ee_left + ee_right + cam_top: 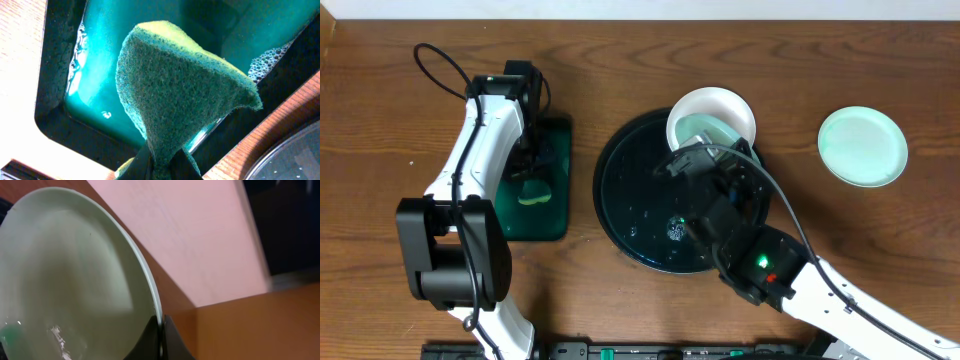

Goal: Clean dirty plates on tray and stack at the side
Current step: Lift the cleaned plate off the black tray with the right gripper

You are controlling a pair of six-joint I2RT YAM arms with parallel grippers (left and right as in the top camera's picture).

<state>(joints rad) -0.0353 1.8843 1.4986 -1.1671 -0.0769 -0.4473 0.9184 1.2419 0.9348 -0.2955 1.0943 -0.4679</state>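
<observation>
My right gripper (161, 341) is shut on the rim of a pale mint-green plate (75, 270), which it holds tilted, a teal smear low on its face. From overhead this gripper (682, 160) is over the far part of the round black tray (620, 200), with the held plate (705, 134) just in front of a white plate (715, 108) at the tray's far rim. Another mint-green plate (863, 146) lies on the table to the right. My left gripper (162, 170) is shut on a green-and-yellow sponge (180, 85) above teal soapy water.
The sponge (533, 195) hangs over a small rectangular dark green tray (558, 140) left of the black tray. Its rim (55, 75) and a strip of wooden table separate it from the black tray's edge (290, 160). Cables trail from both arms.
</observation>
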